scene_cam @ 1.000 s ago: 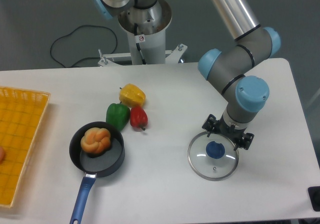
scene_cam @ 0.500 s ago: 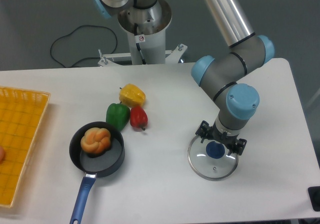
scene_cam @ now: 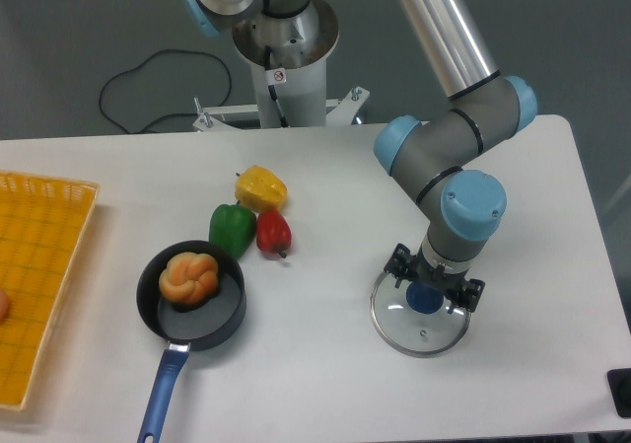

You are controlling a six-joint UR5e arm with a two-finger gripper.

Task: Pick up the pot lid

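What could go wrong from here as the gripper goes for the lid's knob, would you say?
The open gripper looks set toward the far side of the blue knob, so closing there might pinch only its edge and tip the lid.
The knob is rounded, so a shallow grip could slip.
The fingers overlap the lid's rim in this view; if they go too low, they might press on the glass. Their height is hard to judge.

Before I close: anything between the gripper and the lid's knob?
Nothing visible: the open gripper is over the blue knob of the glass pot lid, one finger either side. The red pepper lies well aside.
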